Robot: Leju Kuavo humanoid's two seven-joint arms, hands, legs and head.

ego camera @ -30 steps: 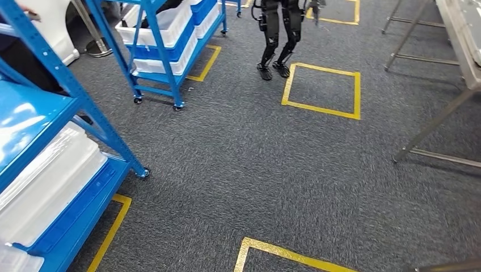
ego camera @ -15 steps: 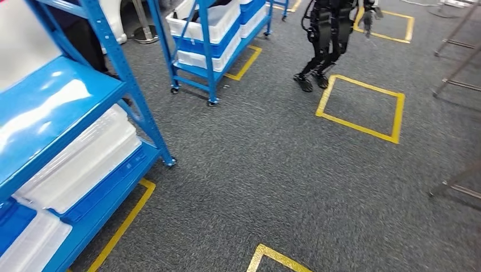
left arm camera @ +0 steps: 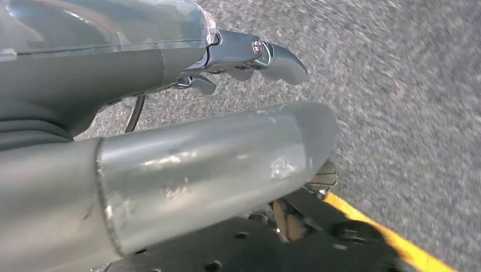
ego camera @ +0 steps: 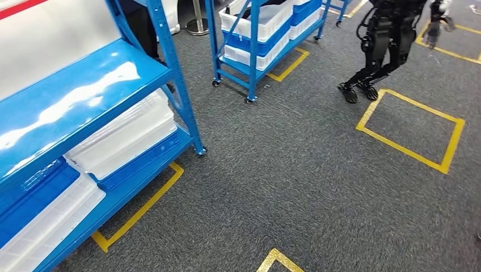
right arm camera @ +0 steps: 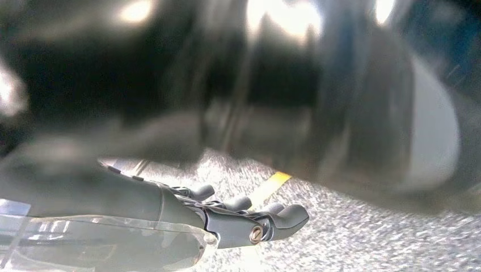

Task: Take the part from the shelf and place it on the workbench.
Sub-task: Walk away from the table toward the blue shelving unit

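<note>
The near blue shelf (ego camera: 68, 107) stands at the left of the head view, its glossy upper board bare. On the lower level lie white lidded bins (ego camera: 125, 136) and two blue bins (ego camera: 28, 198). I cannot pick out a part on it. My left hand (left arm camera: 187, 62) hangs over the grey carpet with thumb and fingers stretched out and nothing in it. My right hand (right arm camera: 227, 218) also hangs with its fingers extended and holds nothing.
A second wheeled blue shelf (ego camera: 255, 34) with white and blue bins stands further back. Another dark humanoid robot (ego camera: 385, 39) stands by a yellow taped square (ego camera: 414, 130) on the carpet. Yellow tape also marks the floor beside the near shelf (ego camera: 142, 209).
The whole picture has shifted right: my view has turned toward the near shelf, which now takes up more of the left side. The table legs at the right have left the view.
</note>
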